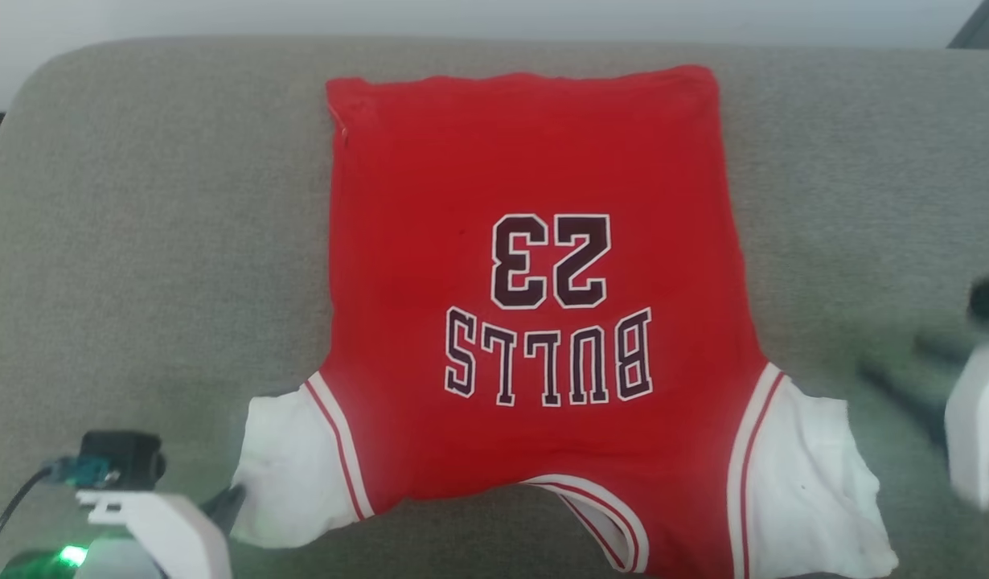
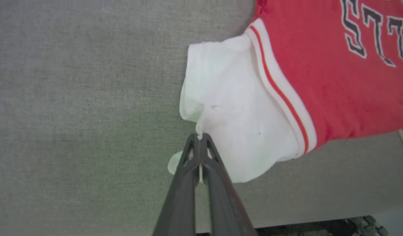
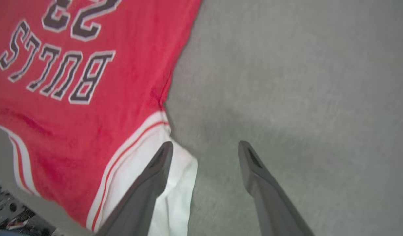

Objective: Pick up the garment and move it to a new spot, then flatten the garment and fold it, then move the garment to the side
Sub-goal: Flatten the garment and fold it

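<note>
Though one shirt [image 1: 535,265] is spread on the grey cushion [image 1: 141,241], its collar is cut off below. Of two white sleeves [image 2: 234,114], one is pinched by the left gripper [image 2: 199,137]; the right gripper [image 3: 205,146] is held wide over the other's edge.

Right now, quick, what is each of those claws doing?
left gripper: shut, pinching the edge of the white sleeve of the garment.
right gripper: open, holding nothing.
</note>
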Tool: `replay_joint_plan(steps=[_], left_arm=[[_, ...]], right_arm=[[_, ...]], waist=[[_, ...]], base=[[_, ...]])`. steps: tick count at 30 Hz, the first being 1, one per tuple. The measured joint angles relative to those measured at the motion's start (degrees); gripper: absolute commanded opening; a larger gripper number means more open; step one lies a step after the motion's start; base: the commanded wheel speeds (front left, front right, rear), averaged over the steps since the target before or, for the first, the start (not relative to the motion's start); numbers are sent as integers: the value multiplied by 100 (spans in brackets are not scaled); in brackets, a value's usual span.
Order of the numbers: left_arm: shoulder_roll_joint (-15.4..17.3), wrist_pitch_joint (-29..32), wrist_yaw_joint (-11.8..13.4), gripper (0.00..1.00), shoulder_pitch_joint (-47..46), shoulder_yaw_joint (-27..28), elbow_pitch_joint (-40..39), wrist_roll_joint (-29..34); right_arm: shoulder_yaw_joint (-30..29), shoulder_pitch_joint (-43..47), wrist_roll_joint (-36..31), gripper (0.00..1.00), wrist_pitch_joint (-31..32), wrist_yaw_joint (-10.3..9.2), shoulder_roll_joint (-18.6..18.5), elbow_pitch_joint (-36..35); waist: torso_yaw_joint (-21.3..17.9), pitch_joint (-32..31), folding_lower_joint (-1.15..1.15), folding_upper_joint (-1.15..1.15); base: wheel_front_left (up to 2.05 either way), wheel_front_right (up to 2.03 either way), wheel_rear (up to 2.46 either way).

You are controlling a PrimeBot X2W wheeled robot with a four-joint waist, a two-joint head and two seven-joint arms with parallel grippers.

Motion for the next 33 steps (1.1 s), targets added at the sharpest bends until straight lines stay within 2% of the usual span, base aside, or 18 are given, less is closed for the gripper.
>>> replay_joint_plan(steps=[4, 7, 12, 15, 16, 22, 30, 31, 32, 33], left_arm=[[-92, 65, -90, 0, -360, -158, 43, 102], [-225, 125, -185, 0, -647, -323, 87, 174], [-470, 220, -361, 0, -1173, -609, 209, 376], [-650, 254, -464, 0, -1437, -775, 309, 452], [-766, 261, -546, 0, -1603, -868, 375, 492], [-1066, 225, -702, 0, -1920, -1048, 606, 549], [-1339, 132, -883, 0, -2159, -1184, 893, 552], [-1354, 112, -896, 0, -2184, -1193, 921, 550], [-1371, 104, -903, 0, -2201, -1194, 947, 550], [-1385, 91, -907, 0, -2206, -1193, 977, 550]], right_arm=[[-31, -992, -521, 100, -417, 0, 264, 155], [113, -1839, -840, 100, -715, -1, 542, 727], [382, -3252, -1270, 100, -1173, 1, 795, 2086], [556, -3938, -1446, 100, -1247, 1, 864, 3002], [647, -4355, -1522, 100, -1274, 1, 857, 3598], [837, -5347, -1735, 100, -1181, 1, 893, 5142], [795, -6127, -1936, 100, -676, 1, 996, 6603], [844, -6184, -1946, 88, -582, -3, 1005, 6702], [877, -6244, -1950, 12, -531, -3, 1005, 6781], [932, -6275, -1961, 0, -503, -3, 1005, 6817]], waist=[[120, 136, 0, 0], [240, 264, 0, 0], [508, 508, 0, 0], [707, 658, 0, 0], [845, 761, 0, 0], [1234, 1069, 0, 0], [1612, 1363, 0, 0], [1637, 1380, 0, 0], [1652, 1392, 0, 0], [1658, 1398, 0, 0]], base=[[0, 0, 0], [0, 0, 0], [0, 0, 0], [0, 0, 0], [0, 0, 0], [0, 0, 0], [0, 0, 0], [0, 0, 0], [0, 0, 0], [0, 0, 0]])
